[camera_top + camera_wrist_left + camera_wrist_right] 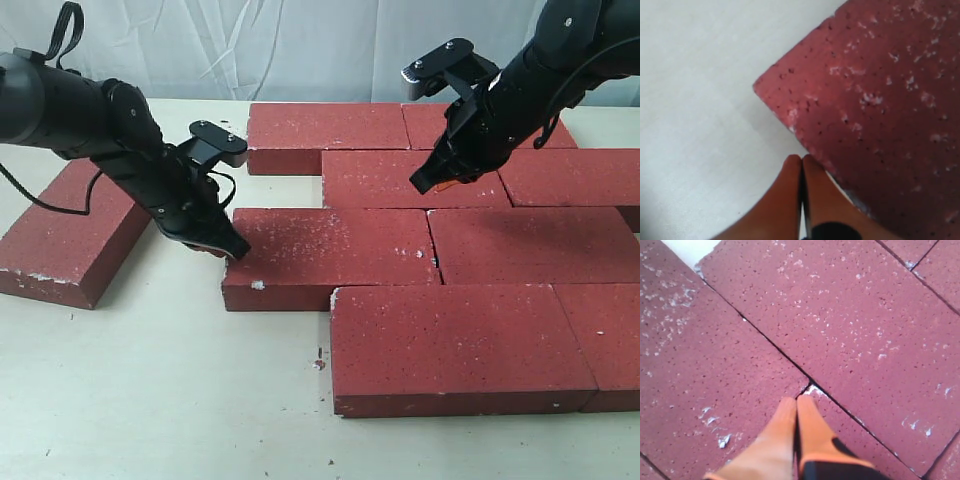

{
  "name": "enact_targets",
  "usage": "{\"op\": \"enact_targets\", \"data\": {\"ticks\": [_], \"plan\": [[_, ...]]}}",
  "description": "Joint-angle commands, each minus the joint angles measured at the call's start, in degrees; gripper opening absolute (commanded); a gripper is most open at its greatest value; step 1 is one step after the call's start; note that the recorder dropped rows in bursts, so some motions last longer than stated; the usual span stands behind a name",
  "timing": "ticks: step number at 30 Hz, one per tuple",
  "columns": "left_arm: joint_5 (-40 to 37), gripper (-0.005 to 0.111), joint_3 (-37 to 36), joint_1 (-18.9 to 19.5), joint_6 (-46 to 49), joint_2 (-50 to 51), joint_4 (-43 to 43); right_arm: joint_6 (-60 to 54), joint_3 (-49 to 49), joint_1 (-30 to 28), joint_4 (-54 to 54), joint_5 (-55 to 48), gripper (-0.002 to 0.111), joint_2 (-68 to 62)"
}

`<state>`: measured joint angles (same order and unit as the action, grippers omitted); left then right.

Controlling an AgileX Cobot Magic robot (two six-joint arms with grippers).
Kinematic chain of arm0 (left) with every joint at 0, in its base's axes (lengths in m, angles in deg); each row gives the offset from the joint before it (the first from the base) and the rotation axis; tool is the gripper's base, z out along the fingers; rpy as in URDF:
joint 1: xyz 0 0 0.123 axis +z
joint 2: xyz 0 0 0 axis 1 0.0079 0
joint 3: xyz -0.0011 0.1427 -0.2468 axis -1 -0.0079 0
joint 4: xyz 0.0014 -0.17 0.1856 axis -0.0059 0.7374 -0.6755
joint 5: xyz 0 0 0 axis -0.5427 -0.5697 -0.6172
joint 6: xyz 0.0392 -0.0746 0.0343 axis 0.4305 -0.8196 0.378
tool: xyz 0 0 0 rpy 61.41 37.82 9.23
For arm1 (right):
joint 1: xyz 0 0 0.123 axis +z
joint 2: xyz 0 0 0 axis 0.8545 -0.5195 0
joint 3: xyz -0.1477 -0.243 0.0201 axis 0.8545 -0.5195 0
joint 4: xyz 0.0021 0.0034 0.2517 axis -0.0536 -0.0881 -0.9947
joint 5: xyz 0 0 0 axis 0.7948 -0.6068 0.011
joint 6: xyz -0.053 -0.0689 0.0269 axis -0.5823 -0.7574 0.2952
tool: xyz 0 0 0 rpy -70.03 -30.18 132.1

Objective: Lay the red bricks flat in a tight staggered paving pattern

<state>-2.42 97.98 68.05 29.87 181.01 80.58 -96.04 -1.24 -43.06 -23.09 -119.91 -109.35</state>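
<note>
Left gripper (801, 161) and right gripper (796, 403) pressed closed, empty; red bricks (330, 250) flat, rectangular, rough-faced, speckled, whitish-chipped.

You had nothing legible in any view: no text, label, brand, number or sign showed on red bricks (330, 245) or table (150, 400).

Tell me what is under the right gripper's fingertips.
The shut right gripper points at a seam where three red bricks meet, with a whitish chip at the corner. The table beneath those bricks is covered; whether the fingertips are in contact with them cannot be told.
</note>
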Motion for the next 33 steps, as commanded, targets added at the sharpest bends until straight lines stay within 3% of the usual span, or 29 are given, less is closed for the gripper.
{"op": "enact_targets", "data": {"ticks": [1, 6, 17, 26, 28, 30, 33], "plan": [[-2.68, 0.0, 0.96, -0.3, -0.15, -0.44, -0.55, -0.03, -0.15, -0.25, -0.23, 0.22, -0.001, 0.08], [-3.21, 0.0, 1.22, 0.09, -2.51, -0.93, -4.93, -0.03, -0.15, -0.25, -0.35, 0.22, -0.001, 0.08], [-3.25, 0.0, 1.22, 2.57, -3.6, -1.56, -6.21, -0.03, -0.15, -0.25, -0.88, 0.55, -0.001, 0.08], [-3.12, 0.0, 0.6, 3.18, -3.6, -12.88, -10.56, -0.03, -0.15, -0.15, -1.82, 1.09, -0.001, 0.08], [0.29, 0.0, -0.6, 4.33, -3.45, -14.25, -12.01, -0.03, -0.15, -0.15, -3.57, 1.09, -0.001, 0.08], [8.53, 0.0, -1.73, 6.44, -3.83, -14.55, -14.25, -0.03, -0.15, -0.15, -5.17, 1.09, -0.001, 0.08], [17.11, 0.0, -0.52, 10.12, -13.9, -14.58, -13.13, -0.3, -0.15, -0.15, -5.86, 1.09, -0.001, 0.08]]}}
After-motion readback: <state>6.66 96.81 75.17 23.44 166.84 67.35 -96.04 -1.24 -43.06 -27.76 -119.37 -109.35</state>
